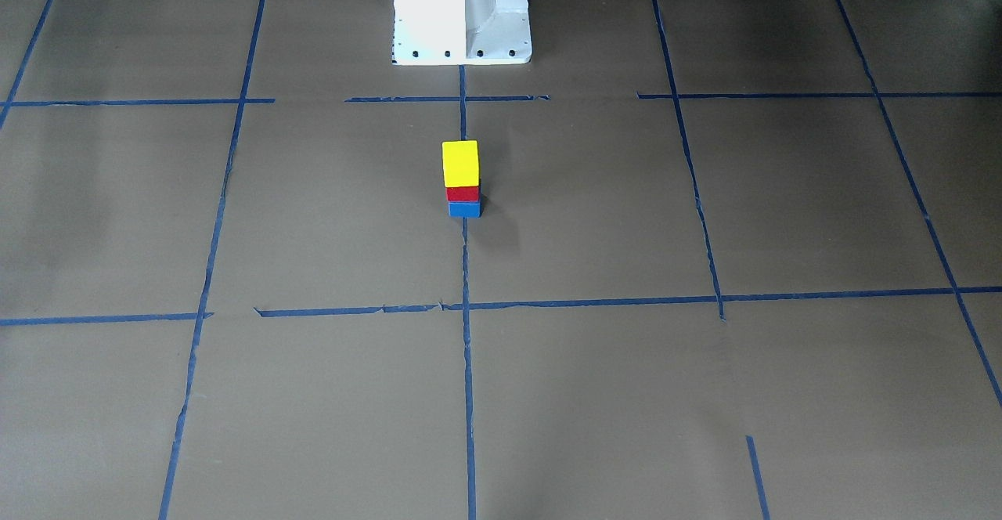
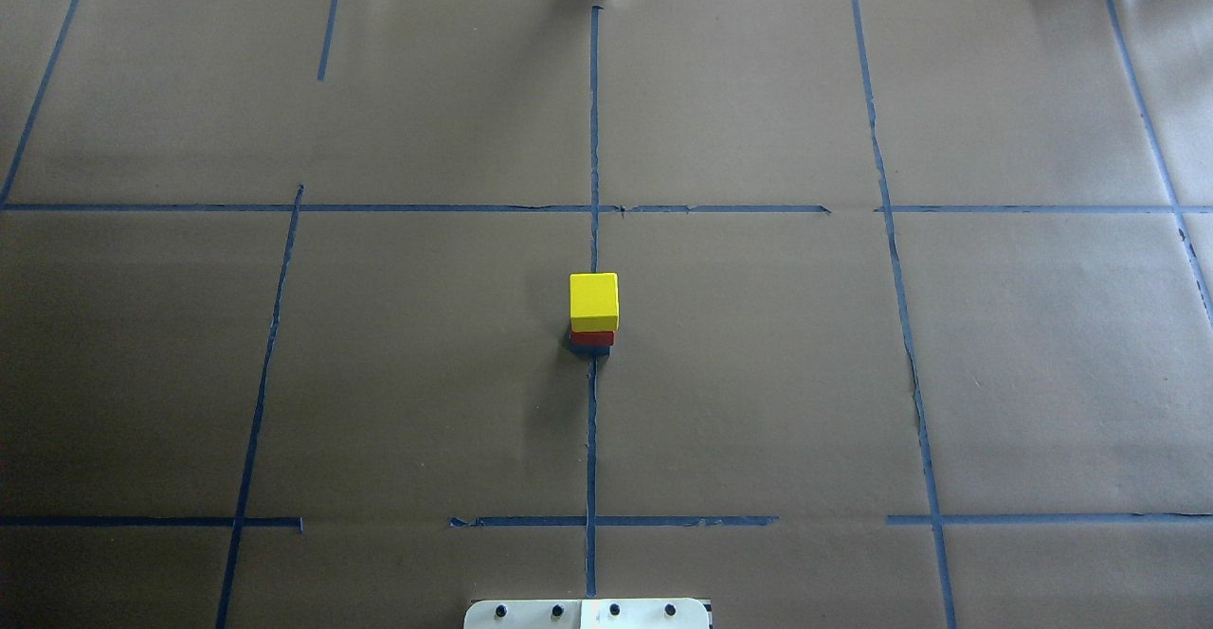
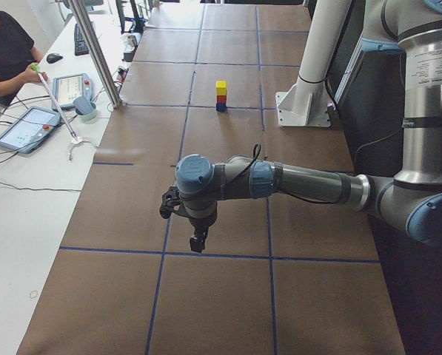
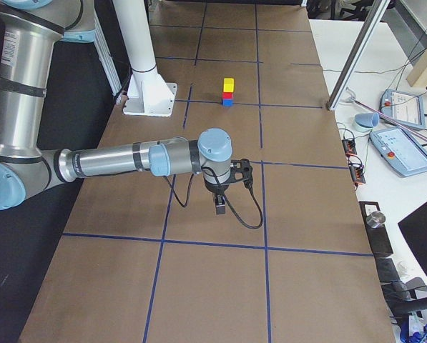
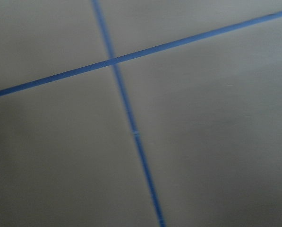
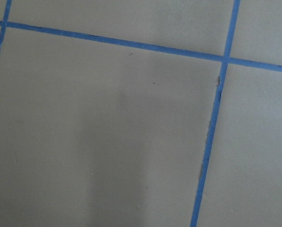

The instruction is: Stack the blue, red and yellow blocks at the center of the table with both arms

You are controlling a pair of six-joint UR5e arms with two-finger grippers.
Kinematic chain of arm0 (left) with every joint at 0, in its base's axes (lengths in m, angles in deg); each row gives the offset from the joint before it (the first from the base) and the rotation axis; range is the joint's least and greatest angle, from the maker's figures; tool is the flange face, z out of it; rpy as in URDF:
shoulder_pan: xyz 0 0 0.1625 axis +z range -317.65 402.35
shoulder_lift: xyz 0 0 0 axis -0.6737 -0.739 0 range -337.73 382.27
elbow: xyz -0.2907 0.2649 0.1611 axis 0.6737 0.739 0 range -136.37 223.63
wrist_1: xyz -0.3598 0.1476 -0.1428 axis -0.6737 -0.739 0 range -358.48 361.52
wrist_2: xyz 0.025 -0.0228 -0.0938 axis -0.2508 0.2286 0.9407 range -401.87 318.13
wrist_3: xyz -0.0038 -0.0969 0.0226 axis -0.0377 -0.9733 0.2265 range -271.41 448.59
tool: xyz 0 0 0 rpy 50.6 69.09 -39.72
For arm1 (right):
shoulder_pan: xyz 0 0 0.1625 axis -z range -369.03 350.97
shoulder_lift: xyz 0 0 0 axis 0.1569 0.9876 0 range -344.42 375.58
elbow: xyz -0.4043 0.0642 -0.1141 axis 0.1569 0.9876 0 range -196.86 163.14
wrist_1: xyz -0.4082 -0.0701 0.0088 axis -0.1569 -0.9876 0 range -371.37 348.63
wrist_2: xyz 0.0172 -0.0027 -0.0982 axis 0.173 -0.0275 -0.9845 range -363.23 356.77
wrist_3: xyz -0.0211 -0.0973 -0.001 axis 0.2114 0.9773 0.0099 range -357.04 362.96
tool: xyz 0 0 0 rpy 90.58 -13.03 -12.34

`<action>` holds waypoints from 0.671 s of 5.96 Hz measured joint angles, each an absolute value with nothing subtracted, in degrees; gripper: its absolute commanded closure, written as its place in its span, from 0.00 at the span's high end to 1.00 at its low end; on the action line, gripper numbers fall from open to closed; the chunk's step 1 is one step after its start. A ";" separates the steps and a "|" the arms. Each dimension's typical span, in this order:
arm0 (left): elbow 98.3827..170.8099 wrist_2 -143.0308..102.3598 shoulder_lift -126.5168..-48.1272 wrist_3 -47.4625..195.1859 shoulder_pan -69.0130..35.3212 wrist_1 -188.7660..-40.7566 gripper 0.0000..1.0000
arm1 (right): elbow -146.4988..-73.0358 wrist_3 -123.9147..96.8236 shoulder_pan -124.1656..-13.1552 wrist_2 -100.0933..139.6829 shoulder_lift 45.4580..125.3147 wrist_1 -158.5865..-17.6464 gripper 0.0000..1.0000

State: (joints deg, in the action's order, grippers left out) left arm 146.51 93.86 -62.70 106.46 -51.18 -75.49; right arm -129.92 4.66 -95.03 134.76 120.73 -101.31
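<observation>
The three blocks stand in one upright stack on the table's (image 1: 626, 214) centre tape line: the blue block (image 1: 465, 209) at the bottom, the red block (image 1: 463, 193) on it, the yellow block (image 1: 460, 163) on top. From overhead, the yellow block (image 2: 594, 299) covers most of the red block (image 2: 592, 337). Both arms are far from the stack. My left gripper (image 3: 198, 240) hangs over the table's left end, and my right gripper (image 4: 219, 207) over its right end. Each shows only in a side view, so I cannot tell whether it is open or shut. The wrist views show only brown paper and tape.
The white pedestal (image 1: 462, 11) stands just behind the stack on the robot's side. A person (image 3: 6, 44) sits at a white desk with tablets (image 3: 24, 127) beyond the table's far edge. A slanted metal post (image 3: 95, 52) rises at that edge.
</observation>
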 measured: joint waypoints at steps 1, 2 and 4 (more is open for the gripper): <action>145.55 93.73 -63.46 104.11 -51.54 -75.44 1.00 | -130.00 5.55 -96.07 134.90 121.80 -101.58 1.00; 145.44 93.65 -63.84 102.09 -51.61 -75.49 1.00 | -129.96 5.84 -96.78 135.13 122.21 -101.68 1.00; 145.58 93.58 -64.23 99.40 -51.42 -75.62 1.00 | -129.63 5.87 -97.59 135.28 121.42 -101.63 1.00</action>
